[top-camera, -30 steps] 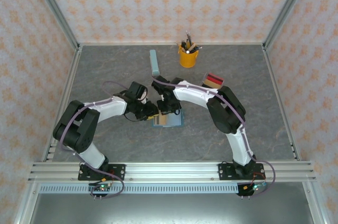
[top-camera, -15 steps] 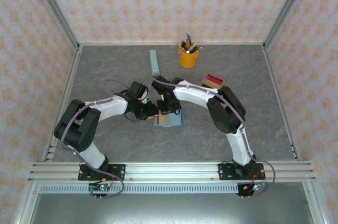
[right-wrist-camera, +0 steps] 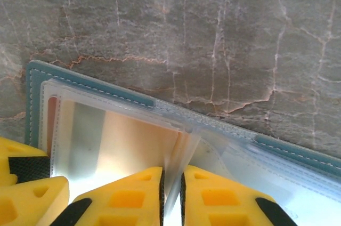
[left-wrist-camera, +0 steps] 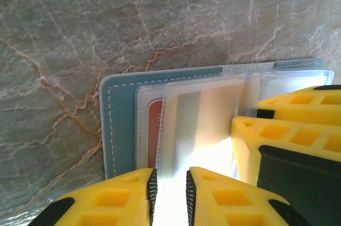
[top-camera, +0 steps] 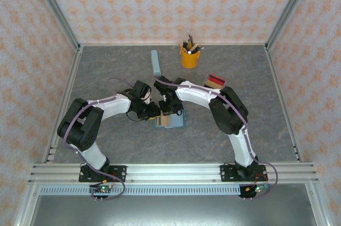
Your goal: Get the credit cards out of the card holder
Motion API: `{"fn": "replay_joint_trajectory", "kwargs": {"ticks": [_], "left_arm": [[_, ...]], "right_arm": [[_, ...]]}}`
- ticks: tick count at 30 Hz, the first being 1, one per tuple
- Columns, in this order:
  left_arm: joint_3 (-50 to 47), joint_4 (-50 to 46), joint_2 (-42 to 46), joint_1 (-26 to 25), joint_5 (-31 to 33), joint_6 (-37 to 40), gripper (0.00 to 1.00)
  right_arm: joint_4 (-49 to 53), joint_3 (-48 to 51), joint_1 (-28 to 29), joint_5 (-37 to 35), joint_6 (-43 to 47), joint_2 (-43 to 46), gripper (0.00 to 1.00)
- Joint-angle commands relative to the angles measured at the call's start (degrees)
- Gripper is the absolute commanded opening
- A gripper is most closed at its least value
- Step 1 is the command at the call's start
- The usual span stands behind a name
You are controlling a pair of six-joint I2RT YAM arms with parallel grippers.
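Note:
The teal card holder lies open on the grey table, its clear sleeves fanned out. My left gripper sits low over its left half, jaws a narrow gap apart above a glaring sleeve; nothing shows pinched there. A tan card and a red card lie inside sleeves beside the teal cover. My right gripper is closing on one clear sleeve leaf that stands up between its fingers. A tan card lies under the sleeves left of it.
A small stack of red and tan cards lies at the back right. A yellow pen cup and a long pale blue-grey bar stand farther back. Patterned walls close three sides.
The left arm's elbow has edged slightly to the right. Both grippers and the card holder stay where they were.

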State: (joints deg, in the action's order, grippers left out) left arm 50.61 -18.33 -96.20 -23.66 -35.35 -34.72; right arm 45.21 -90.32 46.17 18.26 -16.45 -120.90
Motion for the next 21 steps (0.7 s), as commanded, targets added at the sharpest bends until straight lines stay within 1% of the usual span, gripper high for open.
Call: {"fn": "replay_joint_trajectory", "kwargs": {"ticks": [1,5,8,10,13,15,21], "left_arm": [[1.28,-3.11,-1.28,-1.04,0.25,2.84,0.26],[1.39,-2.12,-1.09,-1.02,-2.14,3.09,0.25],[1.33,-1.63,-0.2,-0.99,-2.39,2.86,0.23],[1.4,-2.16,0.84,-0.98,-0.94,2.53,0.21],[1.87,-5.16,2.83,-0.99,4.36,2.46,0.21],[1.86,-6.11,3.88,-1.04,6.45,2.51,0.21],[1.25,-4.34,2.41,-1.04,4.29,1.63,0.23]], "right_arm": [[0.79,2.65,-0.25,0.31,-0.71,-1.12,0.14],[0.24,3.44,-0.46,0.98,-0.85,-0.92,0.11],[0.1,3.75,-0.6,1.03,-1.18,-0.68,0.09],[0.2,3.75,-0.6,0.9,-1.3,-0.58,0.08],[0.27,3.78,-0.56,0.72,-1.69,-0.54,0.06],[0.37,3.8,-0.57,0.72,-1.87,-0.63,0.05],[0.32,3.77,-0.65,0.79,-1.87,-0.54,0.04]]}}
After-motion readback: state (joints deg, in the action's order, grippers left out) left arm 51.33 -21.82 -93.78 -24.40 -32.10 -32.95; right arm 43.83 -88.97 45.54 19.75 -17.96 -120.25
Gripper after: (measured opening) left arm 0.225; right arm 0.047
